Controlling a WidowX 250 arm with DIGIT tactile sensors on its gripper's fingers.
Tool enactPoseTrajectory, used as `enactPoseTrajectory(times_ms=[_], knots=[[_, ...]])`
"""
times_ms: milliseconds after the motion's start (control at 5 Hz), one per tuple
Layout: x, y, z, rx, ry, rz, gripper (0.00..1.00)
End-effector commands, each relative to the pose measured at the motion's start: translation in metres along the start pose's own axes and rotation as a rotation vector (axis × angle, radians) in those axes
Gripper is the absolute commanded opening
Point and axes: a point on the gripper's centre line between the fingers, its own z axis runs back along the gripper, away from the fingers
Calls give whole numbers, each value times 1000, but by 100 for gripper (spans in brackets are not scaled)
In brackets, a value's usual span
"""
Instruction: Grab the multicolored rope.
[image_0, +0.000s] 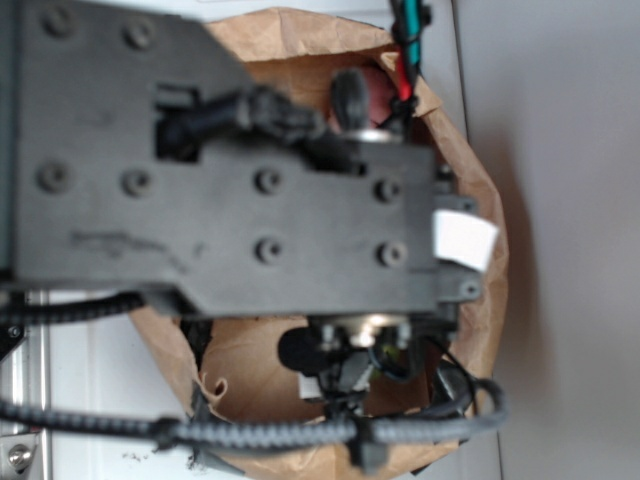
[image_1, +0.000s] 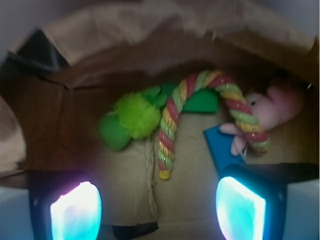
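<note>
Multicolored rope (image_1: 200, 117) arched on bag floor, beyond wide-open, empty hand (image_1: 157, 207)

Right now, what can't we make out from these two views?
- Exterior: arm covers most of the bag opening; rope and toys hidden. Only a red bit shows, unidentifiable.
- Exterior: hand hidden under the arm.
- Wrist: rope visible and sharp, but whether its right end touches the pink plush is unclear.
- Wrist: fingers cut off by the bottom edge; blue item partly hidden behind the right finger.
</note>
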Motion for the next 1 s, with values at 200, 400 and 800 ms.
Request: enactPoseTrajectory(times_ms=[200, 400, 800], knots=[[-15, -9, -20, 7, -45, 2, 100], [-26, 0, -26, 26, -36, 9, 100], [-26, 0, -26, 26, -36, 9, 100]])
